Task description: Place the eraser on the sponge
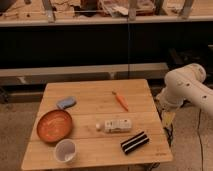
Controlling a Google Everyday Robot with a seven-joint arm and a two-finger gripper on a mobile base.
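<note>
The eraser, a black block with a white stripe, lies near the front right corner of the wooden table. The sponge, a small blue-grey pad, rests at the left side, well apart from the eraser. My white arm comes in from the right. Its gripper hangs just past the table's right edge, above and to the right of the eraser, touching neither object.
An orange plate sits front left, with a white cup just in front of it. A white bottle lies on its side mid-table. An orange carrot-like stick lies behind it. Shelving runs behind the table.
</note>
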